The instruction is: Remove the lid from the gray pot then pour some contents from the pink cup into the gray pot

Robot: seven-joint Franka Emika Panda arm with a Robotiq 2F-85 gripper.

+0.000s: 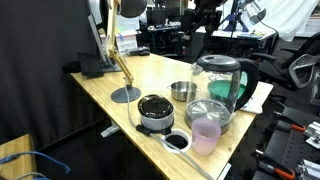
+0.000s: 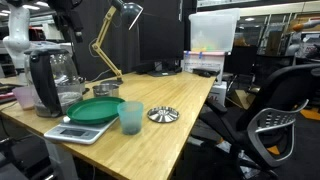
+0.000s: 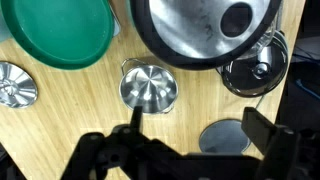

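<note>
The gray pot point(image 1: 155, 120) stands near the table's front edge with the dark lid point(image 1: 154, 104) on it. From above in the wrist view the lid point(image 3: 255, 72) shows its shiny knob at the right. The pink cup point(image 1: 205, 134) stands beside the pot, next to the kettle; it also shows in an exterior view point(image 2: 24, 97) left of the kettle, and is out of the wrist view. My gripper point(image 3: 198, 128) is open and empty, high above the table, over the bare wood between the steel cup and the pot.
A small steel cup point(image 3: 148, 88), a green plate point(image 3: 60, 30), a silver disc point(image 3: 12, 85) and a large black-rimmed shiny vessel point(image 3: 190, 35) lie below. A lamp base point(image 1: 125, 95), kettle point(image 1: 222, 75), open steel pan point(image 1: 208, 113), white-rimmed black disc point(image 1: 177, 141) and teal cup point(image 2: 130, 118) stand around.
</note>
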